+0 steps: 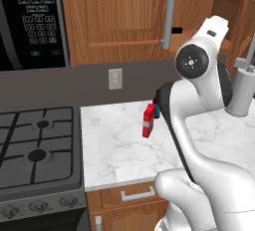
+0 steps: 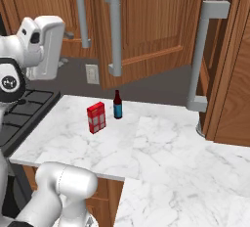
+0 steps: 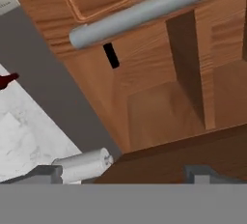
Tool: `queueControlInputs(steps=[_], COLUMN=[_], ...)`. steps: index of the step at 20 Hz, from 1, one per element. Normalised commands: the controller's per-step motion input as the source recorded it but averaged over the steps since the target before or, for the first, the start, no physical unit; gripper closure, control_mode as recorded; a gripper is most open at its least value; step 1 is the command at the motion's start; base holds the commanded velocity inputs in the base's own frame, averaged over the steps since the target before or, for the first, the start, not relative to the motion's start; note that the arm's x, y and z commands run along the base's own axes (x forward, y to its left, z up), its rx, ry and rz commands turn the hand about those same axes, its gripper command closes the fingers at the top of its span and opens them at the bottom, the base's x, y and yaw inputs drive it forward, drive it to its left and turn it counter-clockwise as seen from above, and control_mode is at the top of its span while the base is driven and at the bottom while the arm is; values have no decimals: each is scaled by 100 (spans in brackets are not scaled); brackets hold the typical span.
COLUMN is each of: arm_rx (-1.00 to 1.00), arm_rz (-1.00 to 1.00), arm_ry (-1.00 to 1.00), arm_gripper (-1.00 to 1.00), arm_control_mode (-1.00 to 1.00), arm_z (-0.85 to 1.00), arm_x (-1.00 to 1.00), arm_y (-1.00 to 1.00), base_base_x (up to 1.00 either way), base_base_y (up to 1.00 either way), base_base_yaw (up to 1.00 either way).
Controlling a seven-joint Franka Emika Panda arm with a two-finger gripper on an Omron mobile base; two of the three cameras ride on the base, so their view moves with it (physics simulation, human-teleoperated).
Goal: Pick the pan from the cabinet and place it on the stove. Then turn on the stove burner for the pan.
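Observation:
My gripper [image 3: 125,175] is open, its two fingertips [image 3: 48,172] wide apart with nothing between them. It faces the open brown cabinet [image 3: 159,107], whose bare wooden shelf and divider lie straight ahead. A short black strip [image 3: 111,55], perhaps the end of the pan's handle, pokes out behind the door with the silver bar handle [image 3: 140,10]; the pan's round body is hidden. The same black bit [image 1: 175,30] shows beside the bar handle, left of my raised hand [image 1: 215,26]. The stove [image 1: 69,175] sits at lower left, its larger burner [image 1: 37,155] in front, with knobs [image 1: 37,206] below.
A red box [image 1: 148,120] and a dark bottle [image 2: 117,104] stand on the white marble counter [image 2: 161,147]. An open right-hand door swings out over the counter, its bar handle [image 2: 202,55] near my hand. The black microwave [image 1: 30,21] hangs above the stove.

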Motion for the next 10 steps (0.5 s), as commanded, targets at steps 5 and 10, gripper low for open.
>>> queueControlInputs(steps=[5, 10], arm_rx=[-5, -2], arm_rz=[-17, -13], arm_ry=[10, 7], arm_gripper=[-100, -100], arm_control_mode=[-100, -100], arm_z=[-24, -23], arm_x=[38, 32], arm_y=[-42, -57], base_base_x=[0, 0], base_base_y=[0, 0], base_base_yaw=[0, 0])
